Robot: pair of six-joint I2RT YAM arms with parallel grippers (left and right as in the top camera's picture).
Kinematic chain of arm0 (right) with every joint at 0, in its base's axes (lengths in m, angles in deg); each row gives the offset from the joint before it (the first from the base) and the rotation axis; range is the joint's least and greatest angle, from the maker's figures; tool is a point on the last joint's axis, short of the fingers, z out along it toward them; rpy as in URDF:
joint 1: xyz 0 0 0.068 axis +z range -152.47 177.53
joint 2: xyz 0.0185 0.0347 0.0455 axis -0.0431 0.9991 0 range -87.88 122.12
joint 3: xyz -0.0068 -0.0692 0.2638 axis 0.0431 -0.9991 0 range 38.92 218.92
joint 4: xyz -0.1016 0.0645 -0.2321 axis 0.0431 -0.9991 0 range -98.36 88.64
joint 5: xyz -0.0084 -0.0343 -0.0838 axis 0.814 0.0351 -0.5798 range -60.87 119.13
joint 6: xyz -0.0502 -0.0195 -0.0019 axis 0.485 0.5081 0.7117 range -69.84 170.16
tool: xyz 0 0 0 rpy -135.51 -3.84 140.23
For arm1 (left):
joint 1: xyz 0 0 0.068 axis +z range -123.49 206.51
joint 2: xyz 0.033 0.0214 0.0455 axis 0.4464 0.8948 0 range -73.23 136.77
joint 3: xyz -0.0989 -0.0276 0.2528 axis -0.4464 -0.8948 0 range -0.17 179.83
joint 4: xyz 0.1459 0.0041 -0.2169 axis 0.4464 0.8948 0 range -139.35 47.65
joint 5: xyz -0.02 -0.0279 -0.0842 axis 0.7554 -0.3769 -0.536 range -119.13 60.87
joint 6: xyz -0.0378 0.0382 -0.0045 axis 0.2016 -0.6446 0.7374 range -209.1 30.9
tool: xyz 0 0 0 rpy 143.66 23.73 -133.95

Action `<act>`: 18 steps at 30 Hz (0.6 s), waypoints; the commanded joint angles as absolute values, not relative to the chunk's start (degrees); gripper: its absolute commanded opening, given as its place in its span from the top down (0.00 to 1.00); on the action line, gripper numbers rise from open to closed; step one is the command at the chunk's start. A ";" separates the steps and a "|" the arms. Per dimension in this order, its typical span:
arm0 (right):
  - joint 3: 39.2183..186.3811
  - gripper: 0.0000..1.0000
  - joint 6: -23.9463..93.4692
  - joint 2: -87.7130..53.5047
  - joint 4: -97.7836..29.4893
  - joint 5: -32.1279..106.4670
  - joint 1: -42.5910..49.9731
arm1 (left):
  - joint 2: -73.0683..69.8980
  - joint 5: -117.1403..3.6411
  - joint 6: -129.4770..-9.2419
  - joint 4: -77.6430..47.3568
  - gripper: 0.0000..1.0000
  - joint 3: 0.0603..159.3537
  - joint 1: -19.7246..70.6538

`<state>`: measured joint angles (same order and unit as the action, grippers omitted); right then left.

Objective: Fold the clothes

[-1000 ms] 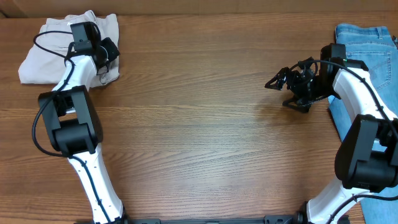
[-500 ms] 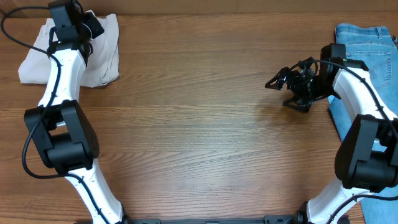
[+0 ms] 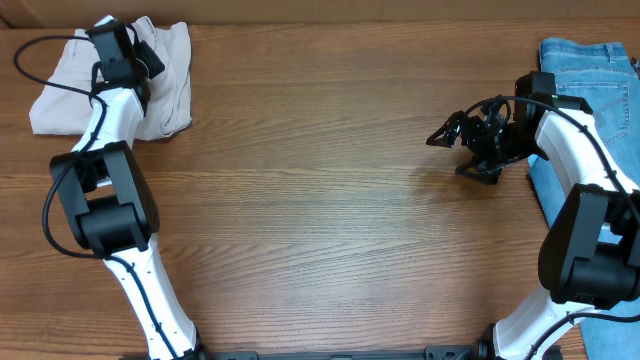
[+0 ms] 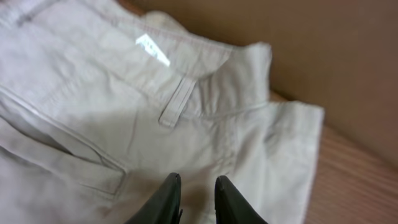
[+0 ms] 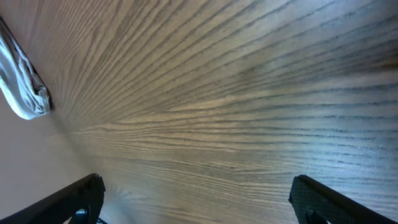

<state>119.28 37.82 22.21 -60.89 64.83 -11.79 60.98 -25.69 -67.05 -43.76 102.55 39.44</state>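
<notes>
Moved slightly toward the far edge, the left end effector (image 4: pixel 197 182), nearly closed and seemingly empty, hovers over the trousers (image 4: pixel 93 112) heaped at the bench's (image 3: pixel 320 200) far-left corner and should pinch 1 waistband edge cleanly; the right end effector (image 5: pixel 198 193) gapes open.

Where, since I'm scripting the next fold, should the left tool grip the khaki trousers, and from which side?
Probably the waistband beside the belt loop, coming straight down from above. The khaki trousers lie folded on the table, so only a top pinch fits, and that stitched band is a sturdy edge near the left tool.
</notes>
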 commanded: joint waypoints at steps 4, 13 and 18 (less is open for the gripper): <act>120.37 0.00 38.21 20.76 -60.41 64.72 -11.47 | 63.73 -28.71 -68.61 -44.44 0.79 102.85 39.90; 120.37 0.00 38.21 20.76 -60.89 64.74 -11.42 | 65.05 -32.79 -71.80 -41.89 0.79 102.83 37.08; 120.37 0.00 38.21 20.76 -61.28 64.74 -11.42 | 64.70 -33.91 -74.57 -40.86 0.80 102.85 35.49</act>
